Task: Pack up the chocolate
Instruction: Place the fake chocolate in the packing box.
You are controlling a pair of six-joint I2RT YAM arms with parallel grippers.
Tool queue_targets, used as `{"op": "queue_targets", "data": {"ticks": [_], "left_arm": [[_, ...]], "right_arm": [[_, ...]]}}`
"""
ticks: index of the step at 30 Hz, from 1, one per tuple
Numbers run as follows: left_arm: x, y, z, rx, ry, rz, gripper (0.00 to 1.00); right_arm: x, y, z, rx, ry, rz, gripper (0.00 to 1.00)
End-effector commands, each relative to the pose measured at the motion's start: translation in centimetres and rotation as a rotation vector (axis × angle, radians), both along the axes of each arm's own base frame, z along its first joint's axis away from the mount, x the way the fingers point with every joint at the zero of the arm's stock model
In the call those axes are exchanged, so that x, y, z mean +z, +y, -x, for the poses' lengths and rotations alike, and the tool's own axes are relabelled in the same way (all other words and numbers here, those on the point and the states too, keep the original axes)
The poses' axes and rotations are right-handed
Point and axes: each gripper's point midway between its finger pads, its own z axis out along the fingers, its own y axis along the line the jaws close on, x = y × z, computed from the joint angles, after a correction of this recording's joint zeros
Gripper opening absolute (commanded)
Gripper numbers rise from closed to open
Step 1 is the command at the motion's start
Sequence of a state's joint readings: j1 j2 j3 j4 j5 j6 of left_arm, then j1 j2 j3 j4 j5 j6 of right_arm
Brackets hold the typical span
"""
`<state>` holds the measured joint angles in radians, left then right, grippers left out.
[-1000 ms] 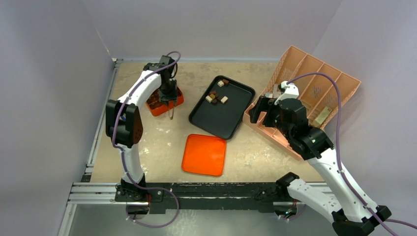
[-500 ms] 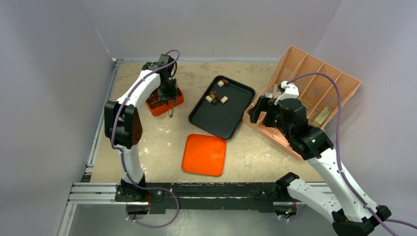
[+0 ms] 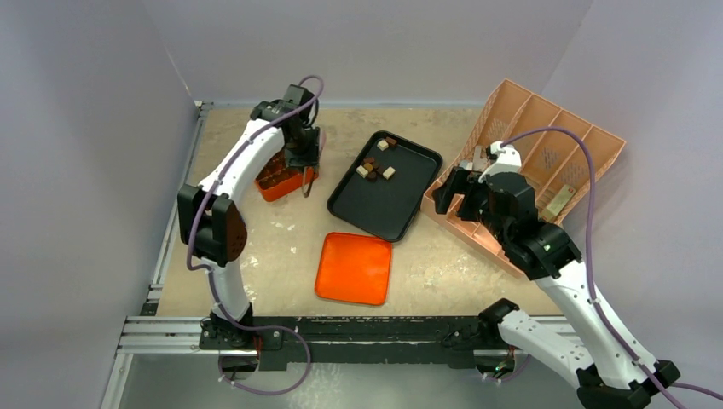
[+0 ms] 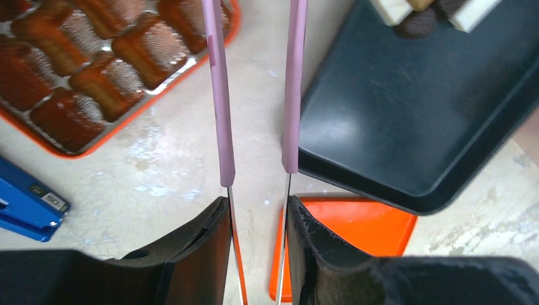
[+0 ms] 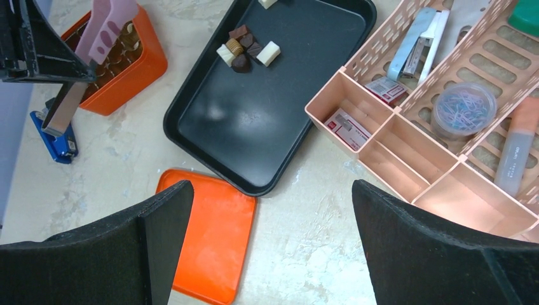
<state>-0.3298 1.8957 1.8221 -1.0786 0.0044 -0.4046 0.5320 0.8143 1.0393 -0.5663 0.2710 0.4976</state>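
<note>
- Left claw is clamped on tweezers, whose two pink tines stand slightly apart. Their tips run out of the wrist view, so I cannot tell if they carry a piece.
- Right claw is spread wide and empty, hovering near the pink organiser.
- Chocolate: a small cluster lies loose at the far end of the tray. No pieces sit in the pockets of the box.
- Left claw hangs over bare table between box and tray, the box just to its left. The loose cluster lies to its right and a little farther out.
- The pieces are cube-like, so no long axis governs the pick.
- Both claws are near the cluster, but only the left has the tool, so the next pick looks like its job.
- Only the tray's raised rim stands between tweezers and cluster.
- A lid lies nearer the arms and a blue stapler sits beside the box, both off that path.
</note>
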Motion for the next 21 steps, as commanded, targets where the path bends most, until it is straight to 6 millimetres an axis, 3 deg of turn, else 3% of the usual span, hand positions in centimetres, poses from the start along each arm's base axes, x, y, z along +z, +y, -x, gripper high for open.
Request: {"op": "queue_targets", "data": {"ticks": [1,14,21], "left_arm": [[3.9,-4.2,0.6,-0.1,-0.09,0.041,0.34],[0.9,-13.8,2.3,-0.28,-0.043,0.091,0.34],[-1.8,-16.8,1.3,-0.34,-0.013,0.085,0.34]], "right_arm": [[2.7,-0.2,-0.1,-0.015,-0.075,-0.043,0.96],[3.5,-1.1,0.7,-0.017,-0.093,-0.015,0.97],[3.0,-0.8,1.0,-0.007,-0.083,-0.029,0.97]]}}
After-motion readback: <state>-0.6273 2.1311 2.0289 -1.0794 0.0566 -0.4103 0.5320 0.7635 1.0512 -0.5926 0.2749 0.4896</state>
